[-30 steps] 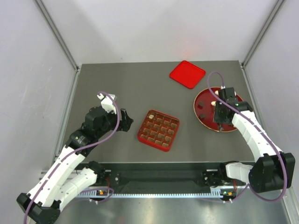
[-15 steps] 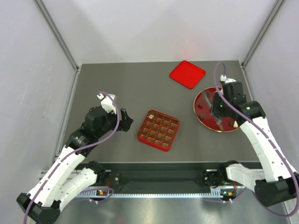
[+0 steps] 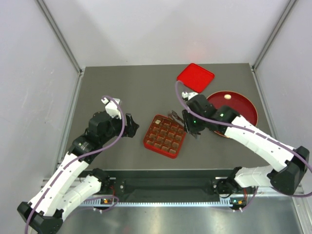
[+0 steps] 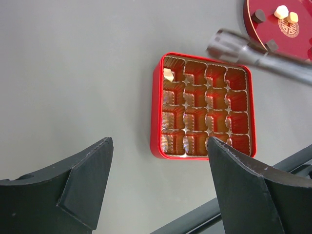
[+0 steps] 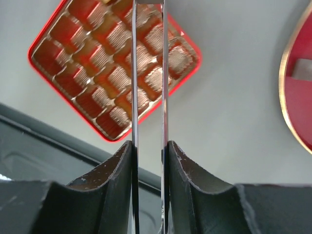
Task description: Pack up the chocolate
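Grey table [image 3: 122, 87], chocolate [image 4: 281, 10], tongs [image 4: 243, 48] — plate emblem [image 4: 288, 30] (illegible)

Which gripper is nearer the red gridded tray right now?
Right. The right gripper, holding tongs, hovers at the tray's right edge; the left gripper sits off the tray's left side, apart.

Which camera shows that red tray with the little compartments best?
The left wrist view: the tray lies large and almost unobstructed, cells clear, with one pale chocolate piece in a corner cell. The top view shows it small; the right wrist view crops it, with tongs across it.
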Robot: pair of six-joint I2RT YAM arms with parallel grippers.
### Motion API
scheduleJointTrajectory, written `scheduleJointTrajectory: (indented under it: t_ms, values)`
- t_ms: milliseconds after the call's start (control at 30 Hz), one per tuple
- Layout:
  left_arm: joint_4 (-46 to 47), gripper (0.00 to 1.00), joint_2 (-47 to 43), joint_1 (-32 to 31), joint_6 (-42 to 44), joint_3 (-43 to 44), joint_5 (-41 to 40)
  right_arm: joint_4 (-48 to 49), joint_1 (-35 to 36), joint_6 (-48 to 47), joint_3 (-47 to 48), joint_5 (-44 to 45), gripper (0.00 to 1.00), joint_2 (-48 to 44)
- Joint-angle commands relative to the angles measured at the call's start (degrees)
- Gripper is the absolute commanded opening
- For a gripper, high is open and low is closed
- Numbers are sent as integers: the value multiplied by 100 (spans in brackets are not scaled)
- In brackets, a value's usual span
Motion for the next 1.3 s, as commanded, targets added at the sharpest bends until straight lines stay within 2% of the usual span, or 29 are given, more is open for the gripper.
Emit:
scheduleJointTrajectory:
  t_ms: [0, 367, 733, 933, 1033, 1200, 1267]
  values:
    - [85, 83, -60, -17, 24, 20, -40, 356, 319, 154, 291, 209, 23, 85]
    - [76, 83, -60, -17, 33, 29, -40, 347, 680, 233, 352, 367, 28, 471]
    - [85, 83, -43, -17, 42, 29, -40, 163, 698, 259, 606, 552, 40, 445]
    - [76, 83, -60, -17, 42, 20, -40, -249, 680, 382, 896, 1069, 38, 296]
    - [76, 83, -69, -17, 33, 20, -40, -601, 330, 400, 1002, 1395, 38, 103]
    - [85, 83, -78, -17, 42, 29, -49, -690, -952, 128, 661, 1150, 37, -345]
    - [76, 83, -87, -17, 42, 21, -40, -681, -1200, -30, 590, 1132, 38, -459]
